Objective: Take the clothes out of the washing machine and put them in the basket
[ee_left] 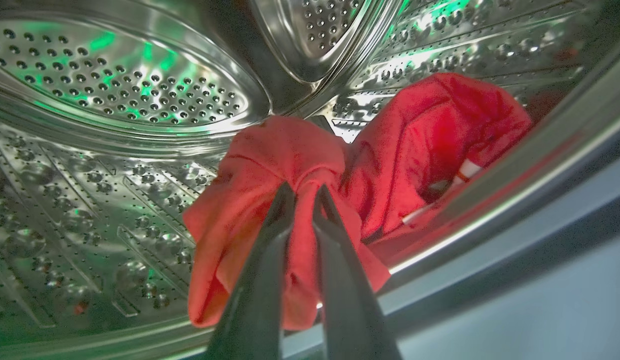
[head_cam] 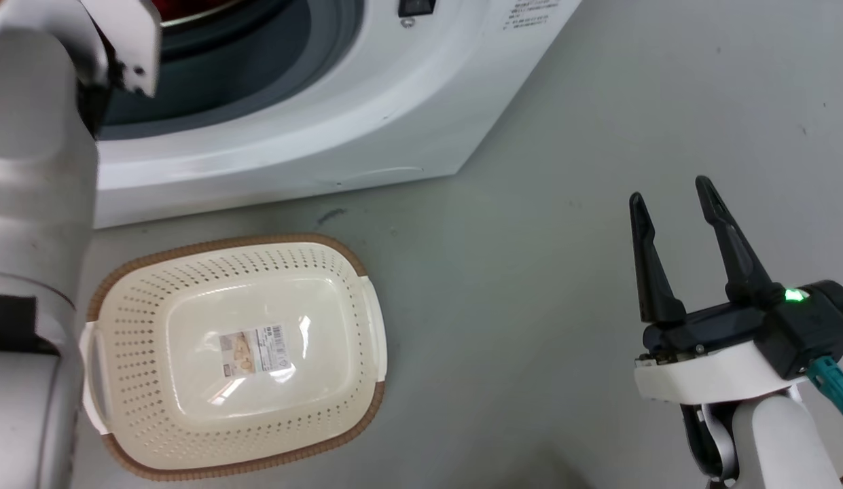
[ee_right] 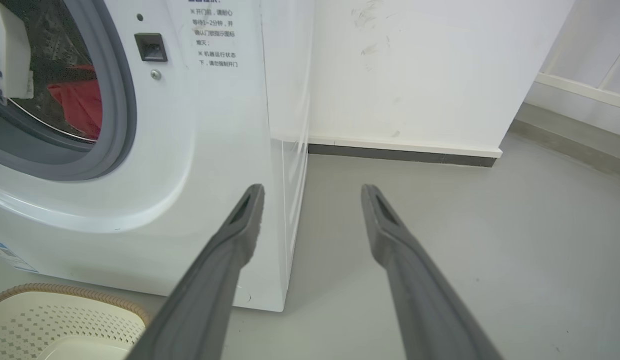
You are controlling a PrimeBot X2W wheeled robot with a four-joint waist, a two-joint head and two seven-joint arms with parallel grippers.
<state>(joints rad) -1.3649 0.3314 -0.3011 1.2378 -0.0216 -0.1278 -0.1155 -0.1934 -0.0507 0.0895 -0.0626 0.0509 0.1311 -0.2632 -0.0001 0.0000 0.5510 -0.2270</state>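
Note:
Inside the washing machine's steel drum point(ee_left: 115, 85), my left gripper point(ee_left: 304, 192) is shut on a bright red garment point(ee_left: 260, 180) that bunches around its fingertips. A second red garment point(ee_left: 429, 135) with a small white part lies behind it at the drum's right. The white washing machine point(head_cam: 367, 102) fills the top of the head view, my left forearm point(head_cam: 34, 170) reaching into its opening. The cream basket point(head_cam: 238, 353) with a brown rim sits on the floor below it, holding no garments. My right gripper point(head_cam: 672, 190) hangs open over the floor at the right. Red clothes point(ee_right: 77, 105) show through the door opening.
A grey floor point(head_cam: 530, 272) spreads between the basket and my right gripper. A white wall point(ee_right: 414, 75) with a dark baseboard stands beside the machine. The basket's corner point(ee_right: 65, 320) lies at the machine's foot. The grey rubber ring point(ee_right: 122, 100) frames the opening.

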